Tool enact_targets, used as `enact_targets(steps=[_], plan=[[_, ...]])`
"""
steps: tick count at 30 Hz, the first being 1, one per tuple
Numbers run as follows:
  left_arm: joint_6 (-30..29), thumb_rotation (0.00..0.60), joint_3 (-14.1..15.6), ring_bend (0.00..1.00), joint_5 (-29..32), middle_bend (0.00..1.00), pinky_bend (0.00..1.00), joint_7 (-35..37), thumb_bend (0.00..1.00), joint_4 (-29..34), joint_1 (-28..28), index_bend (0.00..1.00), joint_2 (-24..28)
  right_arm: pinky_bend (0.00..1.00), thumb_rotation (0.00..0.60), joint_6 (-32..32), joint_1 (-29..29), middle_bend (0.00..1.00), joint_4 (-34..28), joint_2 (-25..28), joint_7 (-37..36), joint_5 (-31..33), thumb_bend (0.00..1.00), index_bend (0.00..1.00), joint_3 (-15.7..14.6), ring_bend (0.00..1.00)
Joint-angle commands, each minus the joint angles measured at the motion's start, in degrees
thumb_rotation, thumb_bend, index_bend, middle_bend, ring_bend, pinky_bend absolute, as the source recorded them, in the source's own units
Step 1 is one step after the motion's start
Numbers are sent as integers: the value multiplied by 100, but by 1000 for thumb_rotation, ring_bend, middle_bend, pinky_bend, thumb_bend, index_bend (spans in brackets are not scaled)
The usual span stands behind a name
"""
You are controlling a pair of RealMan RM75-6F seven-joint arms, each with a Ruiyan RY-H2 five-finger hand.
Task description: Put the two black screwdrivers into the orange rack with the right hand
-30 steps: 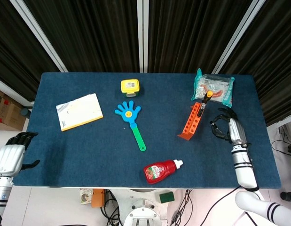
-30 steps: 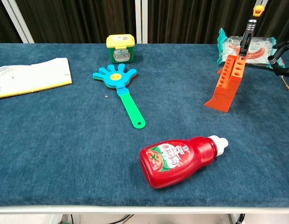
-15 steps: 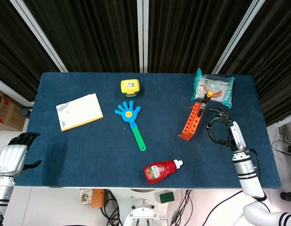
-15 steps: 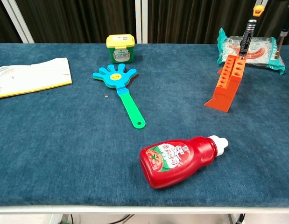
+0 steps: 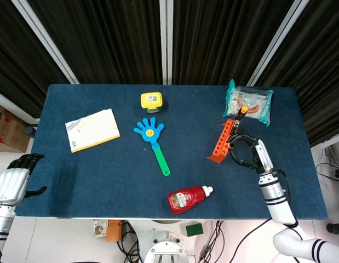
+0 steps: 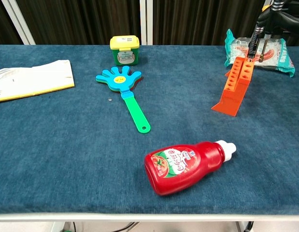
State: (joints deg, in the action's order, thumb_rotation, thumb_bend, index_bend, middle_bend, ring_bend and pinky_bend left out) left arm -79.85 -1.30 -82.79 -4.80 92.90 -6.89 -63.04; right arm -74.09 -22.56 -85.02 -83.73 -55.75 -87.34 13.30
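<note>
One black screwdriver (image 6: 255,39) already stands upright in the far end of the orange rack (image 5: 223,141), toward the tabletop's far right corner, its orange cap poking up beside the snack packet (image 5: 249,104). And here is the right hand (image 5: 245,150), hovering just beside the rack on its right, fingers curled round into a ring. In the chest view a second screwdriver (image 6: 263,47) hangs tip-down from those fingers, near the top right of the frame, close alongside the seated one. So the hand has hold of it, pinched low on the handle, though how firm that hold is I cannot tell.

This tool looks light, stiff and slender, with a smooth handle that could twist in a loose pinch. Holding it low on the handle should help the tip find a hole. The rack itself looks light too, and a sideways nudge could tip it.

Left hand (image 5: 13,183) waits off the near left corner, fingers loosely apart, nothing in it.
</note>
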Motion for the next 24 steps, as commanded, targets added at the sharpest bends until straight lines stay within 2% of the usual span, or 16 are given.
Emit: enact_targets(steps=[1,12,24], plan=[[0,600,-4,142,5,203,260,2,13,-1,-2,184,0,370,600,36,-66,476,40,-51,33,63,491,758,26,361],[45,600,-15,143,40,203,260,23,13,-10,-21,184,4,385,600,257,-244,496,426,-270,59,504,514,758,181,383],[56,600,-17,143,55,202,261,17,13,-8,-29,184,4,385,600,516,-299,494,653,-324,-425,559,510,758,58,384]])
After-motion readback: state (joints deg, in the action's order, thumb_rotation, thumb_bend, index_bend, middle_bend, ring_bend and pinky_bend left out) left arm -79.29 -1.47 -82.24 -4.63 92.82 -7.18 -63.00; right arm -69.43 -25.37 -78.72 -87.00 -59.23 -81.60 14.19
